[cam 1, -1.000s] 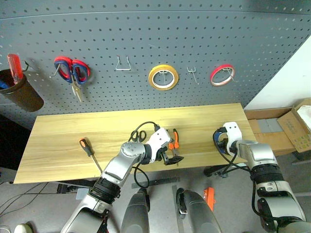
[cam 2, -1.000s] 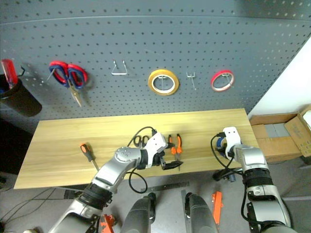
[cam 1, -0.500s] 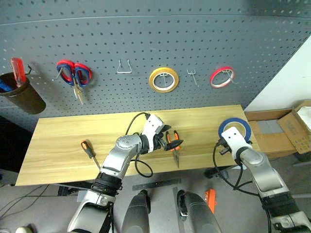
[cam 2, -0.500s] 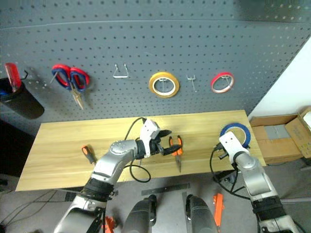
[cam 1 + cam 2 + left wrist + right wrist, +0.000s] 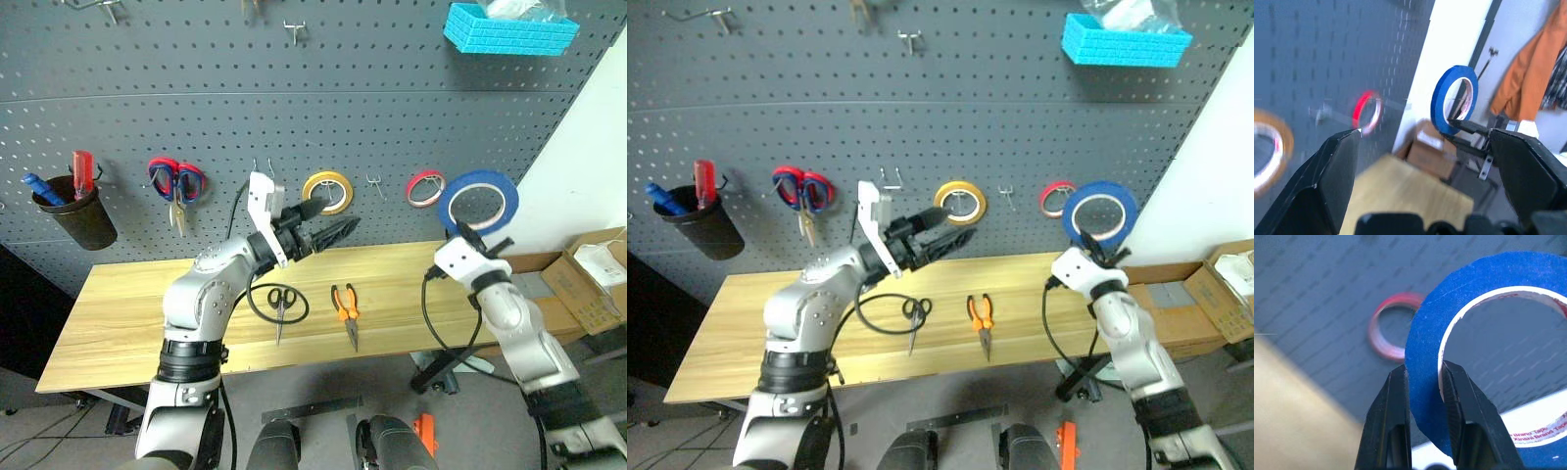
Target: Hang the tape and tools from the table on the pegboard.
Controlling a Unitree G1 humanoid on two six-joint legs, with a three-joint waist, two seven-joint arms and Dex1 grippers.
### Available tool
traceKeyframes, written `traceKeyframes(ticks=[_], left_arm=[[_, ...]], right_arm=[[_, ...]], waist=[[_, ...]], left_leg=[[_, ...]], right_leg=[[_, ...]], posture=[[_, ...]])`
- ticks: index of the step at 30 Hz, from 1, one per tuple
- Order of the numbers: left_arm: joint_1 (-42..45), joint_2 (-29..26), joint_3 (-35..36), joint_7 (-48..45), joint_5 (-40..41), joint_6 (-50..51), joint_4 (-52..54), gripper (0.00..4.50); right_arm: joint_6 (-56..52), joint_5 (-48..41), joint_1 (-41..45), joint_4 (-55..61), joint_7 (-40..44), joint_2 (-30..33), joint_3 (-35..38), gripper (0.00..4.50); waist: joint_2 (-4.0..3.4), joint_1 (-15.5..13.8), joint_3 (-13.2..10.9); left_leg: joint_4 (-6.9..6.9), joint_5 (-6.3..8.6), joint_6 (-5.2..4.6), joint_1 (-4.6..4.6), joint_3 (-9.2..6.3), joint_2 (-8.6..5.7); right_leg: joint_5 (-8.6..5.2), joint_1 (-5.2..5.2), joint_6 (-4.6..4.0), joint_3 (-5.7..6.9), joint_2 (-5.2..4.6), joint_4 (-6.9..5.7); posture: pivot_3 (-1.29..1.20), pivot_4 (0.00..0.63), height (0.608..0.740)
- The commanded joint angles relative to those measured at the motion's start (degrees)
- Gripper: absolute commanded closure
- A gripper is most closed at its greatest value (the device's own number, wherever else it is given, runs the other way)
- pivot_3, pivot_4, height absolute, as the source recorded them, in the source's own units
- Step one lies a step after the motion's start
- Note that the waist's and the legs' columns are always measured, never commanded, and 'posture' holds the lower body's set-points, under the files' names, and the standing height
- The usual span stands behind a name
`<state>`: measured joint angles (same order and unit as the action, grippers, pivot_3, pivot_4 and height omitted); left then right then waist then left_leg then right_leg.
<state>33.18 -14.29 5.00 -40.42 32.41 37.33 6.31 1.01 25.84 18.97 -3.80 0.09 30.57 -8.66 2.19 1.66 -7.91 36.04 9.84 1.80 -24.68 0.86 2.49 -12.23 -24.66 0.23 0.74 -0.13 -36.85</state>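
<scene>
Pinching the blue tape (image 5: 478,202) by its lower rim, the right claw (image 5: 477,235) has come up off the desk (image 5: 127,313) since a second ago and holds the ring upright before the pegboard (image 5: 294,127), the red roll (image 5: 425,187) just beside it. The left claw (image 5: 328,227) has risen too; it spreads wide and carries nothing, its tips level with the yellow roll (image 5: 328,190) on its hook. A second ago this claw sat low over the pliers (image 5: 344,308), hiding the black-handled scissors (image 5: 282,302); both now lie uncovered on the desk below it, side by side. The orange-handled tool seen earlier at the desk's left cannot be made out now.

Counted: three tape rolls, one blue, one yellow, one red; two scissors, the black pair on the desk and the red-and-blue pair (image 5: 177,182) hanging beyond the left claw; one pliers; two claws.
</scene>
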Motion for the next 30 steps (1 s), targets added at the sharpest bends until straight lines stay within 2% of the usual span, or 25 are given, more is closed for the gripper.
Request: traceKeyframes(ticks=[1, 4, 11, 24, 30], left_arm=[[2.1, 0.1, 2.5, 2.2, 1.6, -0.9, -0.2, 0.0], [1.5, -0.8, 2.4, 2.7, 1.0, -1.5, 0.0, 0.0], [0.1, -2.3, 3.6, 4.4, 1.4, -1.4, 1.2, 0.0], [-3.4, -5.8, -0.2, 5.8, -2.8, -1.1, 0.5, 0.0], [-3.7, -6.6, -2.0, 5.6, -4.9, -1.1, -0.9, 0.0]], right_arm=[[9.5, -0.7, 4.7, -3.3, 0.5, 0.7, -0.5, 4.15], [17.5, -1.0, 7.1, -7.9, 4.4, -0.1, -4.5, 4.15], [27.4, -3.4, 11.4, -18.6, 10.5, -3.7, -8.7, 4.15], [35.6, -4.2, 23.2, -37.6, 15.3, -8.6, -9.4, 4.15], [37.1, -4.6, 25.4, -42.2, 16.6, -9.7, -9.0, 4.15]], waist=[[-0.01, 0.1, 0.2], [0.21, 0.2, 0.7], [0.17, 0.0, 1.0], [0.15, -0.7, 1.3], [0.14, -1.4, 1.4]], left_leg=[[0.04, -0.01, -0.01, 0.13, -0.01, -0.01], [-0.01, 0.0, -0.01, 0.59, 0.0, -0.02], [-0.18, 0.01, 0.01, 0.64, -0.01, -0.02], [-0.08, -0.02, -0.02, 0.76, 0.0, 0.03], [-0.1, -0.02, -0.02, 0.77, 0.03, 0.04]], right_leg=[[0.0, 0.17, 0.01, -0.03, 0.0, 0.0], [0.01, 0.59, 0.01, -0.08, 0.0, 0.01], [0.16, 0.6, 0.22, -0.15, 0.06, -0.13], [0.36, 0.66, 0.09, -0.2, 0.11, -0.21], [0.37, 0.65, 0.11, -0.23, 0.11, -0.21]], posture=[[0.02, 0.0, 0.74], [0.04, 0.0, 0.74], [0.07, 0.0, 0.74], [0.11, 0.0, 0.74], [0.11, 0.0, 0.74]])
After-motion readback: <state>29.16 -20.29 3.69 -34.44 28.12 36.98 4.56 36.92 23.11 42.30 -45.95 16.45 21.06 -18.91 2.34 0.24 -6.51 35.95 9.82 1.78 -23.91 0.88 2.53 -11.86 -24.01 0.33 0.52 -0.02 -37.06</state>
